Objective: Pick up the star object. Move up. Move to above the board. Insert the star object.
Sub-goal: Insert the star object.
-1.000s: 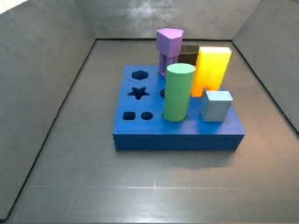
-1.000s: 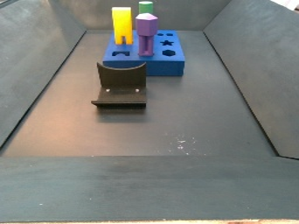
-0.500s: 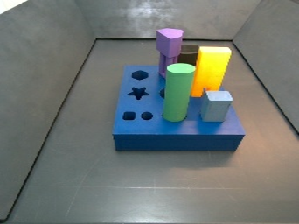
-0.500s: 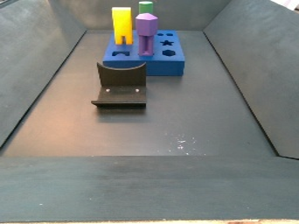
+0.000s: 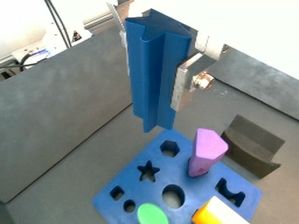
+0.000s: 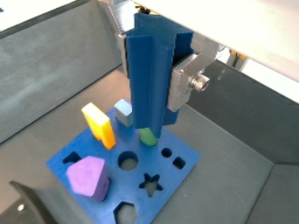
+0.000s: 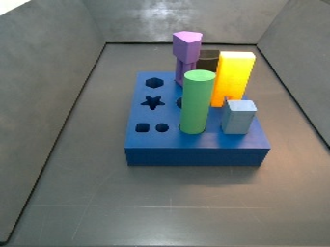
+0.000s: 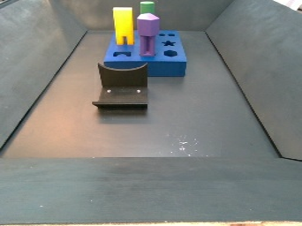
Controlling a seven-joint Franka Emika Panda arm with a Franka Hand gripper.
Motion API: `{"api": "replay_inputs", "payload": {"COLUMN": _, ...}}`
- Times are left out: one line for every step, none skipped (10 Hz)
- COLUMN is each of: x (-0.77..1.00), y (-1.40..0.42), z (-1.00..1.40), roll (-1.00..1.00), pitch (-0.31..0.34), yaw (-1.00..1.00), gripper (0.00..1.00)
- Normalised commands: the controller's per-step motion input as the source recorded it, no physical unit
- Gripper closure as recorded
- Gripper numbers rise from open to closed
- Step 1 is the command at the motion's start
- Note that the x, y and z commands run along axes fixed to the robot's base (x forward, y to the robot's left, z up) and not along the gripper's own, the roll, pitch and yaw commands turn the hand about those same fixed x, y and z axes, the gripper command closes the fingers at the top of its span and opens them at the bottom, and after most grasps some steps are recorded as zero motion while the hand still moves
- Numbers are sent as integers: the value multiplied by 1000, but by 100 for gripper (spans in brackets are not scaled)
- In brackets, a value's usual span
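My gripper is shut on the star object, a tall dark blue ridged post held upright between the silver fingers. It shows in both wrist views; in a wrist view the gripper holds the star object high above the board. The board is a thick blue block, and its star hole lies open below the post's lower end. Both side views show the board and its star hole. Neither gripper nor post shows there.
On the board stand a purple pentagonal post, a green cylinder, a yellow block and a light blue cube. The fixture stands on the floor beside the board. Grey walls enclose the floor.
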Motion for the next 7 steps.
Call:
{"api": "replay_inputs", "payload": {"x": 0, "y": -23, "z": -77, "roll": 0, "pitch": -3, "yaw": 0, "gripper": 100}}
{"api": "replay_inputs", "payload": {"x": 0, "y": 60, "z": -1000, "roll": 10, "pitch": 0, "yaw": -131, "gripper": 100}}
{"api": "replay_inputs", "payload": {"x": 0, "y": 120, "z": -1000, "roll": 0, "pitch": 0, "yaw": -169, "gripper": 100}}
{"api": "replay_inputs", "payload": {"x": -29, "y": 60, "z": -1000, "roll": 0, "pitch": -13, "yaw": -246, "gripper": 100}}
{"api": "replay_inputs", "payload": {"x": 0, "y": 20, "z": -1000, "roll": 0, "pitch": -11, "yaw": -346, "gripper": 100}}
{"api": "replay_inputs", "payload": {"x": 0, "y": 9, "z": -1000, "roll": 0, "pitch": -16, "yaw": -371, "gripper": 100}}
{"api": "replay_inputs", "payload": {"x": 0, "y": 86, "z": -1000, "roll": 0, "pitch": -11, "yaw": -311, "gripper": 100}}
